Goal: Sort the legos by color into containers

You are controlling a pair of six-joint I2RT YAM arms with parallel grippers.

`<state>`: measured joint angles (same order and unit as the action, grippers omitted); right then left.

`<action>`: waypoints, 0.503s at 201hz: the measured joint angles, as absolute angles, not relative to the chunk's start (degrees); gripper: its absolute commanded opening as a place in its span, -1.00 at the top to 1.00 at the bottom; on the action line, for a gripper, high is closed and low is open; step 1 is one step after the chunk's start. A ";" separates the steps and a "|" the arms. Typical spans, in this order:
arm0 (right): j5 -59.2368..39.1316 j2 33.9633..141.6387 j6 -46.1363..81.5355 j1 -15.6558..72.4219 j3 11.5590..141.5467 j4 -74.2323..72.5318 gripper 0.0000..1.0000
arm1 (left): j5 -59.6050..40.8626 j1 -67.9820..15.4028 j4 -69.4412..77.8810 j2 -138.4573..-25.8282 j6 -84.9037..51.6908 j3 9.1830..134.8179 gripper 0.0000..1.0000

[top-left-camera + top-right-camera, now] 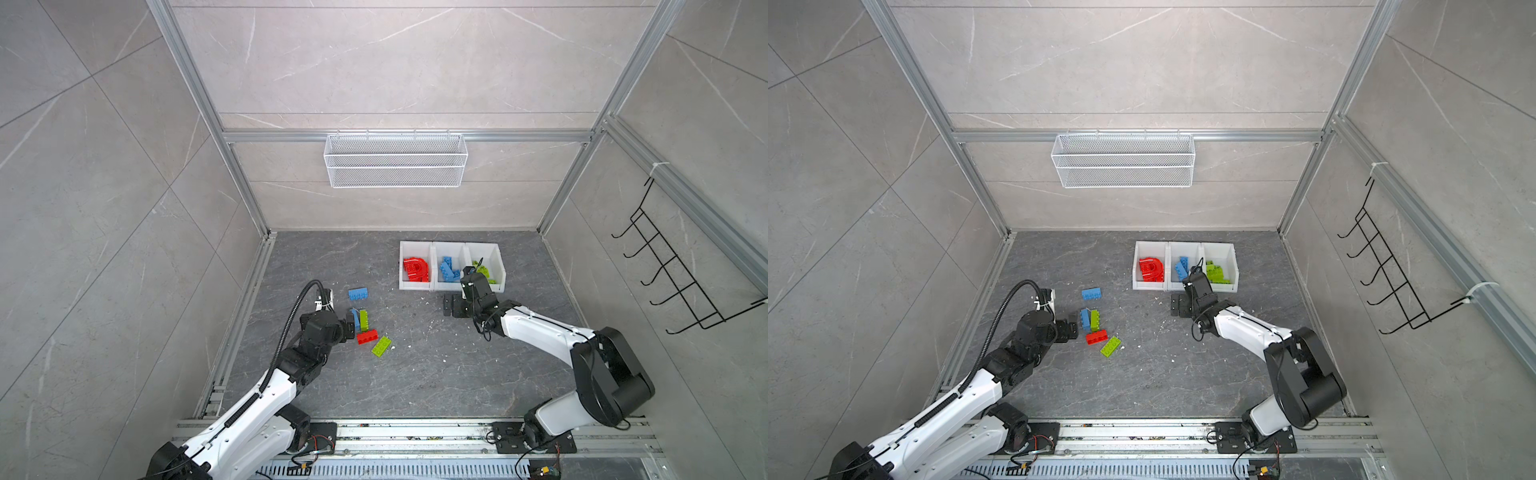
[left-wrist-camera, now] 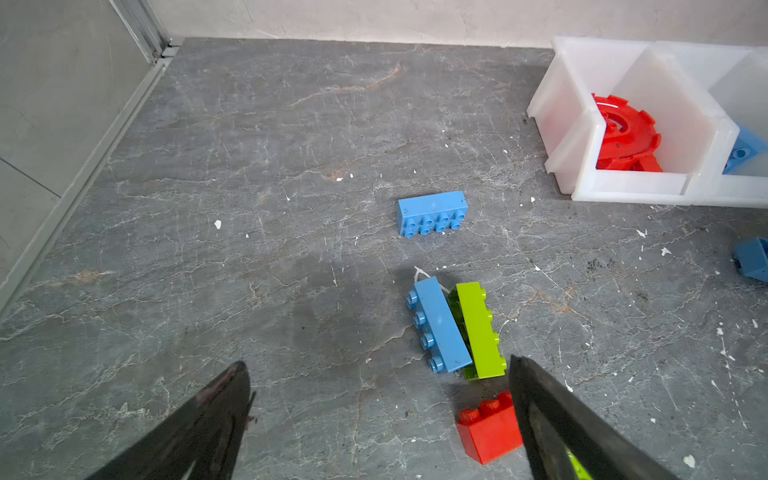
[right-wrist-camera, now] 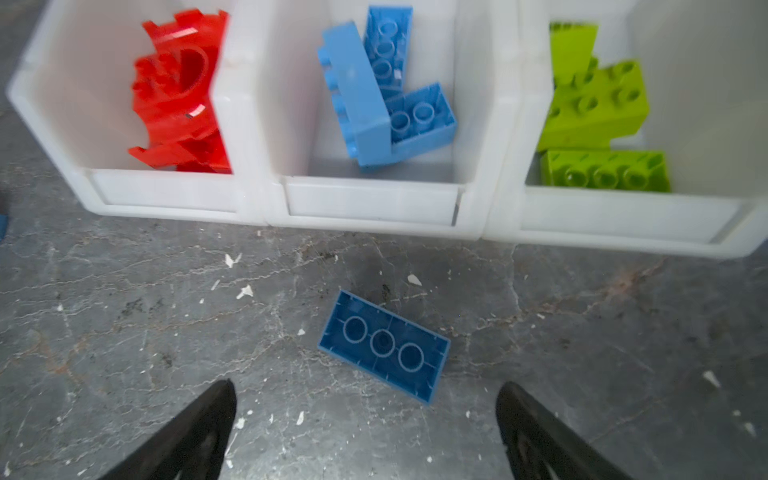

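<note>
Red, blue, lime-green legos point(image 2: 432, 214), white containers point(image 3: 370, 203), grey veined floor point(image 2: 249, 166)

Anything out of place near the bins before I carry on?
Yes: one blue brick lies upside down on the floor just in front of the middle bin, not in it with the other blue bricks.

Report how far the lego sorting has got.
Done: red legos, blue legos and green legos lie in separate containers. In hand: nothing; left gripper and right gripper both open. Left: six on the table: lone blue brick, second blue brick beside a green brick, red brick, flat green brick, upturned blue brick before the containers.
</note>
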<state>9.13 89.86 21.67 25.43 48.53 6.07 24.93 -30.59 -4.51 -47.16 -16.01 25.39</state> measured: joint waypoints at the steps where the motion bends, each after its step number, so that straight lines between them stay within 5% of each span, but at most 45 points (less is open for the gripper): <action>1: 9.02 90.15 21.80 25.36 48.64 6.15 -1.00 | 25.08 -30.59 -4.38 -46.96 -15.99 25.26 -0.98; 101: 7.68 101.54 24.88 25.04 58.30 10.76 -0.80 | 27.59 -29.95 -1.28 -40.91 -16.47 22.79 -0.99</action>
<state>7.68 101.54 24.88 25.04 58.30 10.76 27.59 -29.95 -1.28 -40.91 -16.47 22.79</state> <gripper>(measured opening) 0.908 0.992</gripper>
